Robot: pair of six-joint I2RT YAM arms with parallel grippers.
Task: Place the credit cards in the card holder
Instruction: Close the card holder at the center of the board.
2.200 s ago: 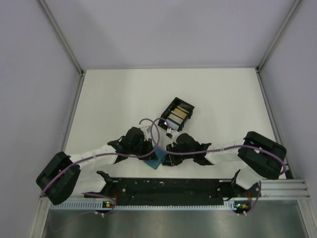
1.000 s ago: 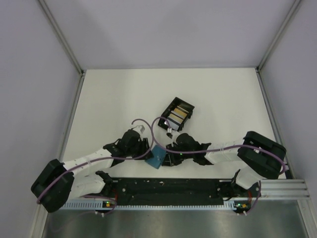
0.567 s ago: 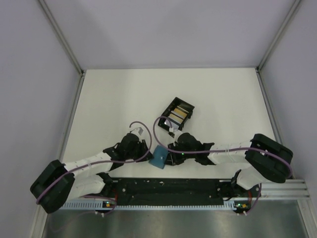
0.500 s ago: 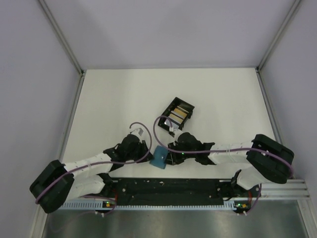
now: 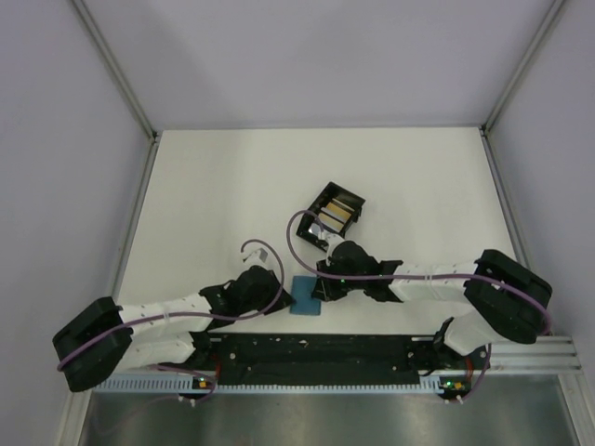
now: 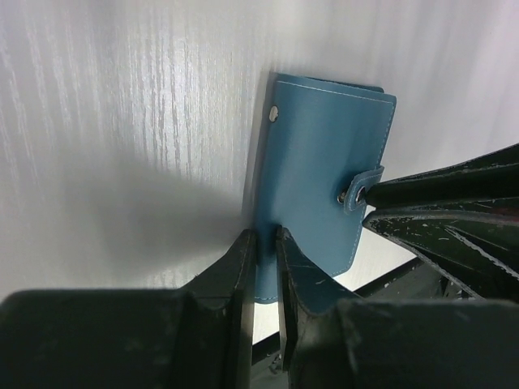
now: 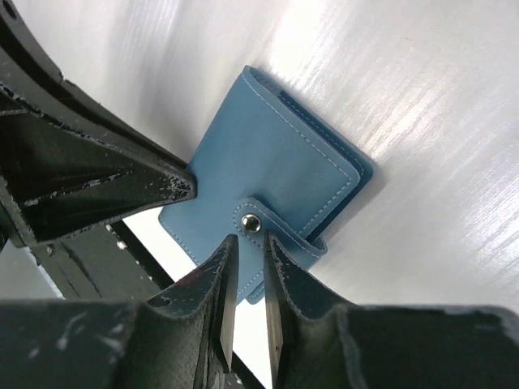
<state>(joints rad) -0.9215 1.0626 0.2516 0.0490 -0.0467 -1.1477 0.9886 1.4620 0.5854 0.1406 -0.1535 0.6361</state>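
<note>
Top view: wallet (image 5: 306,297) lies folded shut on table betw. arms. Left gripper (image 6: 266,239) pinches its edge, right gripper (image 7: 250,243) its strap. Cards (image 5: 337,216) all in tray (image 5: 321,198); none loaded yet.

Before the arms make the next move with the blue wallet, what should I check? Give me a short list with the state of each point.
1. Left gripper pinches the edge of the card holder: ok.
2. Right gripper closed on the snap strap: ok.
3. Card holder open for cards: not ok, folded shut, strap across the cover.
4. Credit cards waiting in the black tray: ok.
5. Card holder flat on the table: cannot tell.
</note>
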